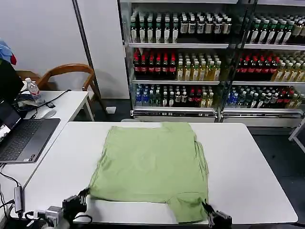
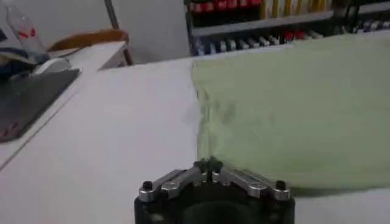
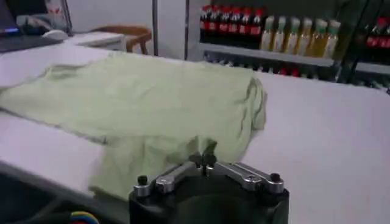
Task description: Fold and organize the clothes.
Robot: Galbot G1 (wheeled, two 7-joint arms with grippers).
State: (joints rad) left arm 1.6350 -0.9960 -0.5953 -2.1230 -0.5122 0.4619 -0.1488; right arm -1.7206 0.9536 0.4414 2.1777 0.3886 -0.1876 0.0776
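The green shirt [image 1: 152,164] lies flat in the middle of the white tabletop [image 1: 257,176], plain side up. The left hand [image 1: 85,193] has its fingers pinched together on the near left corner. The right hand [image 1: 208,210] is pinched shut at the near right sleeve. To fold well, lift both sides evenly.
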